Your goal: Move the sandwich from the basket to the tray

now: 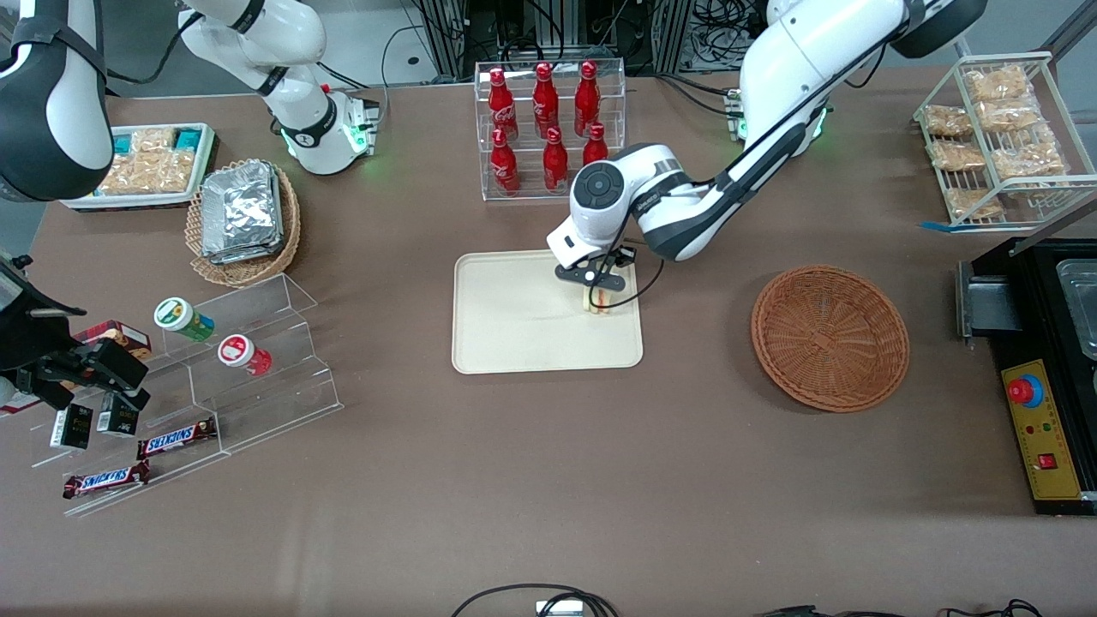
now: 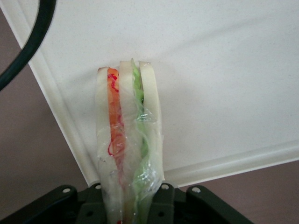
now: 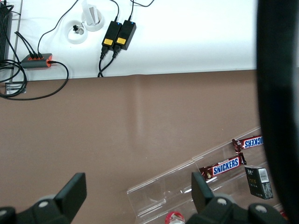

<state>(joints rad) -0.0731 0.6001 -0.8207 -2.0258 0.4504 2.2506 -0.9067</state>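
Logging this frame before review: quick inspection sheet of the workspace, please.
Surface: brown table, largely bare between the items.
Sandwich: clear-wrapped wedge, standing edge-up on the tray near its right edge.
Tray: cream, bare apart from the sandwich on it.
Basket: reddish-brown wicker, nothing in it.
Clutter: red bottles in a clear rack; foil packs in a tan basket; Snickers bars on an acrylic stand; wire rack of snack bags.
Gripper: opening to let go of the sandwich, over the tray.
Cables: black cable looping beside the gripper.
Surroundings: control box with red stop button toward the working arm's end.
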